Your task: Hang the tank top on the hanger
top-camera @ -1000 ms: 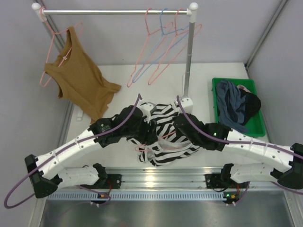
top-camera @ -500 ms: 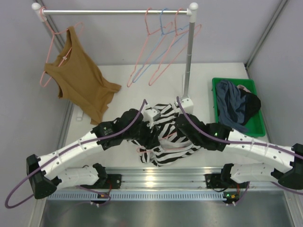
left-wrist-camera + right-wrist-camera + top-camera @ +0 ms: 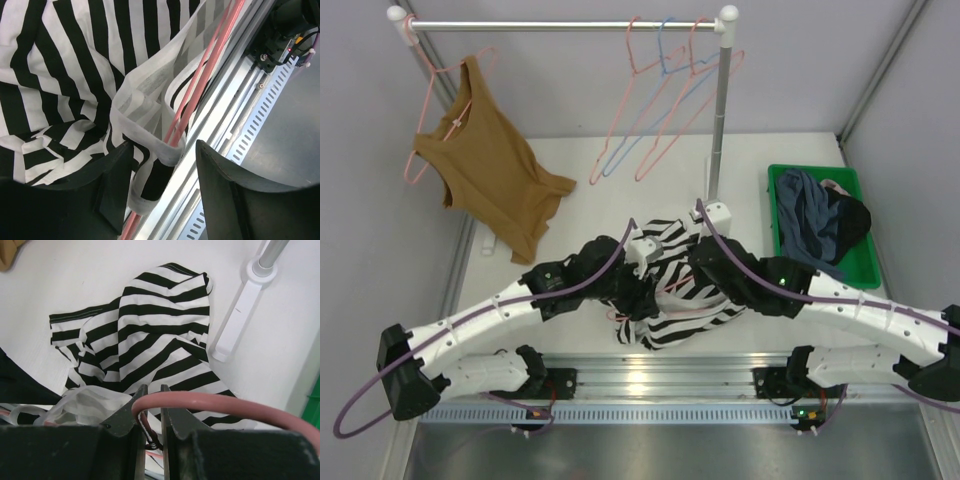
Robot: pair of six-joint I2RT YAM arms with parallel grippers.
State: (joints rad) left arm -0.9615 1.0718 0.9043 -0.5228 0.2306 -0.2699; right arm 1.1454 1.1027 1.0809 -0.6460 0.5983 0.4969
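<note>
One hanger [image 3: 225, 401] lies left-to-right, pinched by right claw [image 3: 151, 390]; left claw [image 3: 162, 165] gapes.

From above and behind the arm bases [image 3: 535, 380] we look down on the whole table [image 3: 790, 150]. Our left wrist view sits very close over the tank top [image 3: 75, 75] and hanger [image 3: 202, 75] at the table's near edge. Our right wrist view looks down from higher; all three share that tank top.
</note>
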